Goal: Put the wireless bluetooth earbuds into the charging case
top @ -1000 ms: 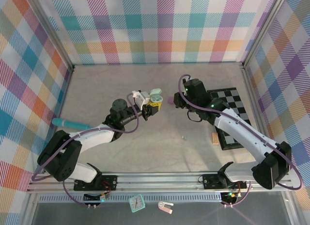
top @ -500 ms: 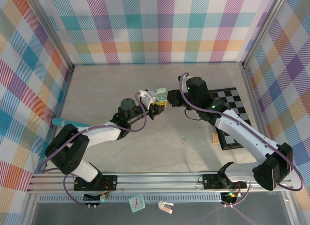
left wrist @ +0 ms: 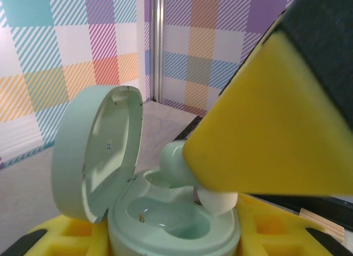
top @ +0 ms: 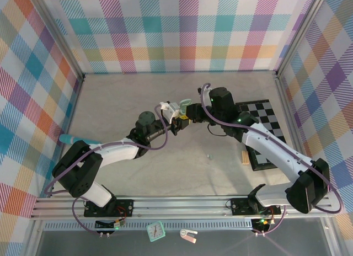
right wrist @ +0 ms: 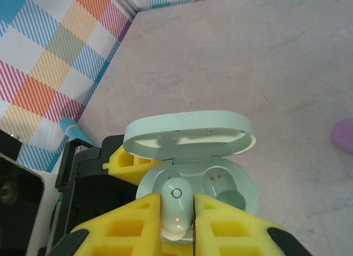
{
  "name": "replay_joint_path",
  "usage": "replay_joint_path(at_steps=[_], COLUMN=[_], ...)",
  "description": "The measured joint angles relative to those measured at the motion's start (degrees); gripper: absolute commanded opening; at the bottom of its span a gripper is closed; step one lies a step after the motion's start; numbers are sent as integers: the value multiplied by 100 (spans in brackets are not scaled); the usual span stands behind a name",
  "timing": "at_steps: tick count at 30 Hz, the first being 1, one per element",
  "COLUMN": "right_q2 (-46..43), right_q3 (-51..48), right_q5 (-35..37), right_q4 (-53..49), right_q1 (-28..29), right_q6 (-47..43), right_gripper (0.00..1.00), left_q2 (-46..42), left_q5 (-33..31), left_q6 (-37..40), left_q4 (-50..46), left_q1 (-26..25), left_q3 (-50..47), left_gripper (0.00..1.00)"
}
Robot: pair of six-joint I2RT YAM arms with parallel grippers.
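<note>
A pale green charging case (top: 177, 110) is held above the table with its lid (right wrist: 187, 132) open, and my left gripper (top: 175, 119) is shut on it. Its yellow fingers (left wrist: 55, 234) flank the case body (left wrist: 171, 228). My right gripper (right wrist: 177, 218) is shut on a pale green earbud (right wrist: 177, 203) with a small red light. It holds the earbud at the case's left socket. In the left wrist view the earbud (left wrist: 179, 159) hangs just over the near socket under the right gripper's yellow finger (left wrist: 276, 129). The other socket (right wrist: 220, 184) is empty.
A black-and-white chequered board (top: 265, 123) lies on the right with a small wooden block (top: 245, 155) beside it. A teal tool (top: 77, 139) lies by the left wall. A tiny pale item (top: 209, 155) rests mid-table. A pink object (right wrist: 343, 134) lies on the table just past the case.
Both grippers have closed the gap between them. The left carried the open case to the right, and the right brought the earbud left to the case.
</note>
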Motion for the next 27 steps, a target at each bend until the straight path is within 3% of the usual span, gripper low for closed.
replay_joint_path(at_steps=[20,27], right_q2=[229,186], right_q3=[-2,-98], right_q5=[-111,-70], right_q4=[286,400], right_q1=[33,33], right_q6=[2,0], right_gripper=[20,34], left_q2=[83,103], left_q5=[46,9], left_q6=[-4,-4], left_q4=[-15,-11], left_q1=[-28,-31], left_q3=[37,37], left_gripper=[37,37])
